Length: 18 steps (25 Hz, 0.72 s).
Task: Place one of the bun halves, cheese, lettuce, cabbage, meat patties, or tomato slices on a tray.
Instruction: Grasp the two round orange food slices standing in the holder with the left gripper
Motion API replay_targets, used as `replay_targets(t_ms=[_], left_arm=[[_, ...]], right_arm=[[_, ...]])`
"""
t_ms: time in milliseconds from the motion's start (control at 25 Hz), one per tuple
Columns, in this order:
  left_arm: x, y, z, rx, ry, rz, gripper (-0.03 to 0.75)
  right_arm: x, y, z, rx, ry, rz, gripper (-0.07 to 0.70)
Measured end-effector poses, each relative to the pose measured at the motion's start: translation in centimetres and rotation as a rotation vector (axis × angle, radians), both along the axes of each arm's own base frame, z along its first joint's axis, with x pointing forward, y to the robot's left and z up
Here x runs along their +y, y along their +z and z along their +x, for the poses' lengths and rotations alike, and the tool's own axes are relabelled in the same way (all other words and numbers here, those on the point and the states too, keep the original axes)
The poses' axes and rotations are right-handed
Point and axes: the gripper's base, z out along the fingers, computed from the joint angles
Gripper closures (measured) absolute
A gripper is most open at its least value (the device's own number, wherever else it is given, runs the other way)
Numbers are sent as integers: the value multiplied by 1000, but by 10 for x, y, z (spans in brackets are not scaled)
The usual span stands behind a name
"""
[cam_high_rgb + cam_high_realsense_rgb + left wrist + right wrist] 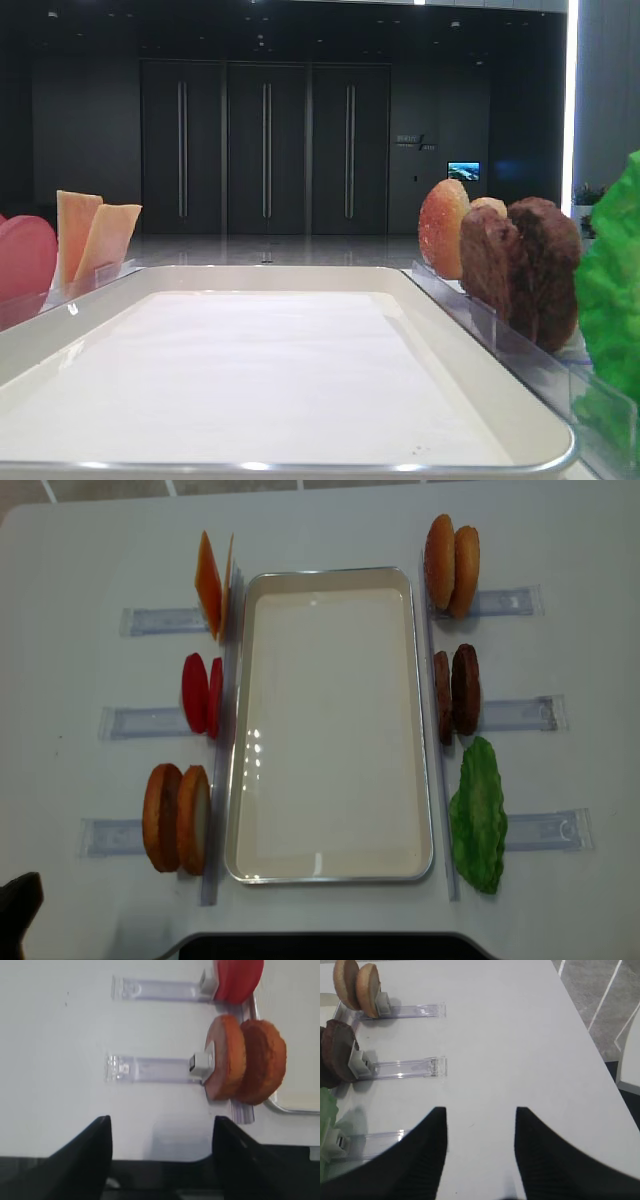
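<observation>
The white tray (pixel 330 575) lies empty in the middle of the table. To its left stand cheese slices (pixel 212 583), tomato slices (pixel 200 693) and two bun halves (pixel 175 818). To its right stand two more bun halves (pixel 452 565), meat patties (pixel 457 690) and green lettuce (pixel 478 815). Cabbage is out of view. My left gripper (pixel 162 1125) is open and empty near the table's front edge, short of the left bun halves (pixel 245 1062). My right gripper (pixel 480 1110) is open and empty over bare table, right of the patties (pixel 337 1052).
Each food stands on edge in a narrow clear plastic rack (pixel 515 715) that sticks out sideways from the tray. A dark base (pixel 320 946) shows at the table's front edge. The left gripper (pixel 20 900) sits at the front left corner.
</observation>
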Motion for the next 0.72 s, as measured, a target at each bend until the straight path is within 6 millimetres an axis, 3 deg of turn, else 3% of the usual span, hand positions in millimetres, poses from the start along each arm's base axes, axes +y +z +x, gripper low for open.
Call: replay_targets(t_ms=[400, 720], left_arm=[[5, 12, 86, 354, 55, -27, 240], [7, -16, 136, 518, 60, -24, 240]], right_arm=[[0, 0, 0, 0, 0, 0, 325], [0, 0, 0, 0, 0, 0, 325]])
